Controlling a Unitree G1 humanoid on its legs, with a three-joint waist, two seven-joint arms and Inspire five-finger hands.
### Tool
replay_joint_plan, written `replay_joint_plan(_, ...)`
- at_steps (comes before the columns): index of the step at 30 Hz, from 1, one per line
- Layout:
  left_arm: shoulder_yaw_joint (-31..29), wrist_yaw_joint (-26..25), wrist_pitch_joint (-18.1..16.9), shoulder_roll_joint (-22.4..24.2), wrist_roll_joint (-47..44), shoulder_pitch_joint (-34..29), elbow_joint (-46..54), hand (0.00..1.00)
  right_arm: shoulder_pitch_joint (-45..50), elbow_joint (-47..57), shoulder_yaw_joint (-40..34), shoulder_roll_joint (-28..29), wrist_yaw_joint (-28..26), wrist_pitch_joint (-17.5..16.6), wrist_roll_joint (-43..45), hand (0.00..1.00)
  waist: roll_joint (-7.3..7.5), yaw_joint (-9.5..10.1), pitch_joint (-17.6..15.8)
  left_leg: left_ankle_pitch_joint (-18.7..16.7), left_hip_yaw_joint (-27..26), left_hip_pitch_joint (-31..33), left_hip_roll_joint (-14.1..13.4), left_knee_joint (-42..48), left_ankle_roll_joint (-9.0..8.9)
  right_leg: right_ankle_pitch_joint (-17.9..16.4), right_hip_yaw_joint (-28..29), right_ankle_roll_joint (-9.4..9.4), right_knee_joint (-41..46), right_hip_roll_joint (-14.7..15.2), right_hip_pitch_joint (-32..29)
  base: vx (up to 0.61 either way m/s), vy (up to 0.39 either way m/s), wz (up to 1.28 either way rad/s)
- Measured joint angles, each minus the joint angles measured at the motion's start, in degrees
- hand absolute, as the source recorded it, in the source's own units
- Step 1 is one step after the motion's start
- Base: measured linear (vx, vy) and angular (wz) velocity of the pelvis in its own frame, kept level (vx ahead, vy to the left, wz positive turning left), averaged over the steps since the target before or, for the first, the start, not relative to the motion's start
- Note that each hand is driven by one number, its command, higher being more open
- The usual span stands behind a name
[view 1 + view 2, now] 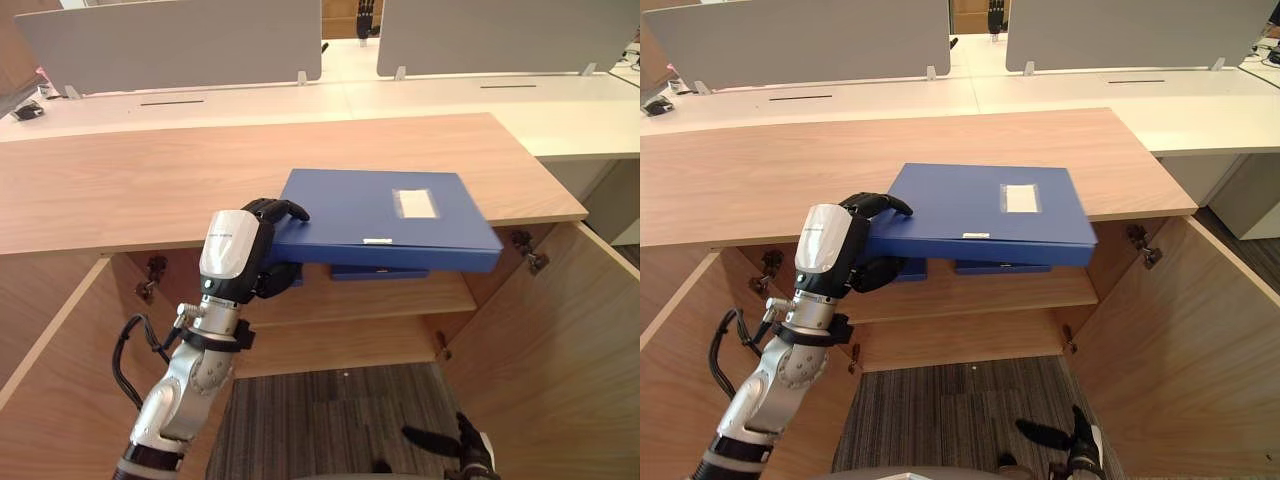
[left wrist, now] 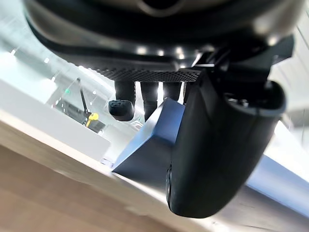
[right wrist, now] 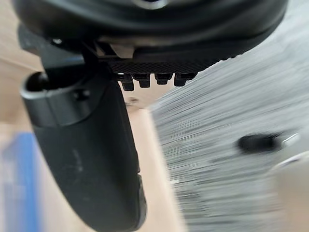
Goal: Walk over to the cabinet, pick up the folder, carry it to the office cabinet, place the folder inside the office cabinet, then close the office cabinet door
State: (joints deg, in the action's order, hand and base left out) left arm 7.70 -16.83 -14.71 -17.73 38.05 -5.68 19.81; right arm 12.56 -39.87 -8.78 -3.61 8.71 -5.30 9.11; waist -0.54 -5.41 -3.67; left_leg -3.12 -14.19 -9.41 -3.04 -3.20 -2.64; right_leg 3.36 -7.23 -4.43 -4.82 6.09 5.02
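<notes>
Folder (image 1: 385, 212): flat rectangular box type, smooth matte blue, square corners, thick spine facing the robot; white rectangular label (image 1: 415, 203) on its top face w/ print too small to read; thin white strip (image 1: 378, 241) on the spine, also unreadable. It lies level, far part over the cabinet top (image 1: 150, 185), near edge jutting past the front lip above the open interior; can't tell whether it rests on the wood or is lifted clear.

Left hand (image 1: 262, 250), dark w/ a white cover on its back, grasps the folder's left near corner; fingers curled over the top face, thumb tucked beneath; the left wrist view shows fingertips hooked on the blue corner.

Second blue slab (image 1: 380, 272) shows just under the folder, at shelf level; what it is can't be told.

Cabinet: light wood-grain laminate, straight edges; both doors swung open, left door (image 1: 45, 390) and right door (image 1: 565, 340); metal hinges (image 1: 528, 250) inside; one wooden shelf (image 1: 440, 298) across the interior.

Right hand (image 1: 468, 452) hangs low by the right door above grey striped carpet (image 1: 320, 415); fingers relaxed, holding nothing.

Beyond the cabinet: white smooth-topped tables (image 1: 300, 100) w/ grey divider panels (image 1: 170, 40) standing on them.
</notes>
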Motion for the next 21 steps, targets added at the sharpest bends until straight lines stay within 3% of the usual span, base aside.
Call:
replay_joint_plan(8,-1.4,3.4,-3.7,6.6,-18.5,-9.8,13.3,0.0,6.7,32.8,-1.0,4.4,-3.4,-5.1,12.9,1.0,0.02,0.07,-0.2,-1.9,-1.1,0.4,-0.3,2.3,0.16,0.0,1.3,-0.02,0.0,-0.1,-0.1,-0.02,-0.018,-0.09)
replay_joint_plan(10,-3.5,5.4,-4.6,8.3,-26.7,-13.3,16.6,0.0,8.3,43.4,-1.4,4.3,-5.5,-6.3,15.7,1.0,0.01,0.35,-0.7,-2.8,-2.3,0.4,-0.5,3.3,0.09,0.0,2.5,-0.02,0.2,-0.3,-0.3,-0.04,-0.009,-0.23)
replay_joint_plan(13,-4.8,9.4,-5.0,9.8,-37.3,-15.3,16.8,0.0,8.5,51.2,-2.2,3.9,-8.0,-6.6,19.5,1.0,0.12,0.57,-1.1,-3.2,-2.8,0.5,-0.6,3.9,0.02,0.0,3.1,-0.04,0.4,-0.4,-0.4,-0.04,-0.017,-0.13)
replay_joint_plan(14,-5.0,12.8,-4.8,10.4,-45.6,-16.4,16.8,0.0,8.4,55.4,-2.1,3.4,-9.7,-6.7,22.0,1.0,0.24,0.72,-1.5,-3.4,-3.0,0.6,-0.7,4.1,0.04,0.0,3.3,-0.05,0.4,-0.4,-0.6,-0.04,-0.023,-0.06)
replay_joint_plan(17,-4.1,17.1,-4.0,11.2,-55.4,-17.4,16.8,0.0,7.4,60.9,-1.7,2.6,-12.6,-7.1,26.0,1.0,0.31,1.3,-1.6,-3.4,-3.0,1.2,-0.7,4.3,0.06,0.0,3.3,-0.11,0.5,-0.4,-1.2,-0.01,-0.01,-0.02)
replay_joint_plan(21,-2.6,20.2,-2.8,11.3,-57.8,-17.4,15.9,0.0,-0.3,61.4,2.6,0.3,-14.1,-7.6,29.1,1.0,0.3,1.53,-1.6,-3.5,-2.9,1.3,-0.7,4.4,0.08,0.0,3.3,-0.15,0.5,-0.4,-1.1,-0.02,-0.014,0.01)
